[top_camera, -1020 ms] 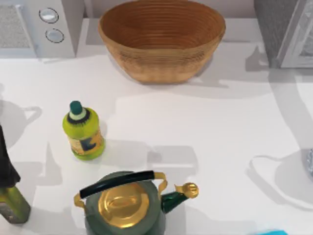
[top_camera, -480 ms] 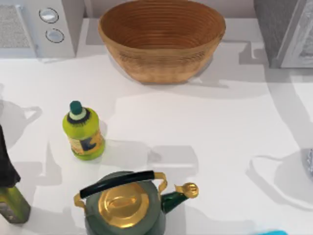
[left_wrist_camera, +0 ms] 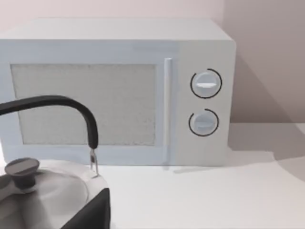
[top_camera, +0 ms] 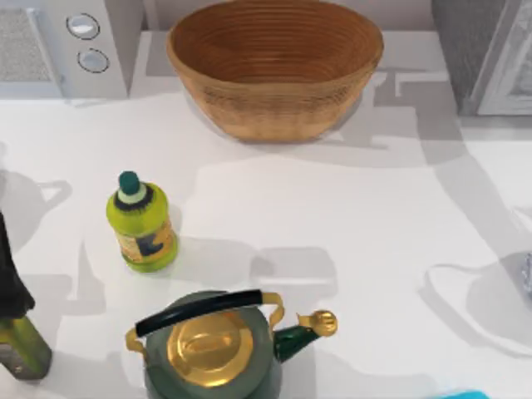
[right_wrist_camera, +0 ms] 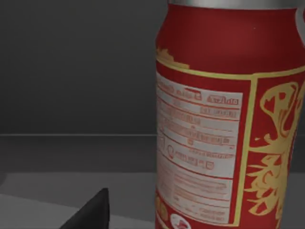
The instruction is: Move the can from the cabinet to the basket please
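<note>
Can (right_wrist_camera: 228,119) found upright on a grey floor inside a dark, grey-walled space, taken to be the interior of the cabinet (top_camera: 486,54). Red body, yellow-and-white label and silver top rim noted at close range in the right wrist view. Right gripper (right_wrist_camera: 90,214) seen as a dark wedge just beside the can, low down and apart from it. Cannot tell whether released or closed. No contact with the can observed.

Cabinet located at the far right corner of the table (top_camera: 357,216) in the top view, with its white-framed door (top_camera: 511,71) at the right edge. Basket (top_camera: 274,66) placed at the far middle of the table, between the microwave (top_camera: 66,41) at far left and the cabinet at far right, upright and well apart from the can.

Left gripper (left_wrist_camera: 93,212) seen as a dark wedge in the left wrist view, near a grey kettle (left_wrist_camera: 43,186) with a black handle, facing the microwave door and its two round knobs. Cannot tell whether released or closed.

Also recorded in the top view: yellow-green bottle (top_camera: 141,220) with a dark green cap, upright at the left of the table. Green kettle (top_camera: 212,349) with a gold lid and black handle at the near edge, spout toward the right. Dark bottle (top_camera: 17,324) at the left edge.
</note>
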Robot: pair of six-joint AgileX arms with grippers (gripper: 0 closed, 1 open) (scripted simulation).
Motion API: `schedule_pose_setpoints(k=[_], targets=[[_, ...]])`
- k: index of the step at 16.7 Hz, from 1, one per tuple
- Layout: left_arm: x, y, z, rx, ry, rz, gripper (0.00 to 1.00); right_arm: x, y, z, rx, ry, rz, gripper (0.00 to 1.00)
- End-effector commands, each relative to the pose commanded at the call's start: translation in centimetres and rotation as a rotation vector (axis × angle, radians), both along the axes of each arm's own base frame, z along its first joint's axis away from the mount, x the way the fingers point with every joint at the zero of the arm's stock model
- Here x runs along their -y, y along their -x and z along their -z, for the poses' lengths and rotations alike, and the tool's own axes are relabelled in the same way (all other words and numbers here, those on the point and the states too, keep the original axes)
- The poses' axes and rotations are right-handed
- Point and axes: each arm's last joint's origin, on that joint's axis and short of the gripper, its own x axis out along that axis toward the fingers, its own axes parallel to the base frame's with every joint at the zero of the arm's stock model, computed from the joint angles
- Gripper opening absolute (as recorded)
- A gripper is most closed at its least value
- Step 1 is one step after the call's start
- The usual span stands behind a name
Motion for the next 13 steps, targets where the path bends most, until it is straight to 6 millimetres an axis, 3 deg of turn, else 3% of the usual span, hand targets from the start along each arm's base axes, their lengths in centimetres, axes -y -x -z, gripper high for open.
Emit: schedule_pose_setpoints(k=[6, 11, 13], targets=[[0.0, 0.0, 0.0, 0.000, 0.000, 0.000, 1.00, -0.1, -0.4, -0.1, 0.003, -0.001, 0.000, 1.00], [0.0, 0.0, 0.0, 0.000, 0.000, 0.000, 1.00, -0.3, -5.1, -0.1, 0.000, 0.000, 0.000, 1.00], [0.0, 0.0, 0.0, 0.000, 0.000, 0.000, 1.00, -0.2, -6.0, -0.1, 0.002, 0.000, 0.000, 1.00]])
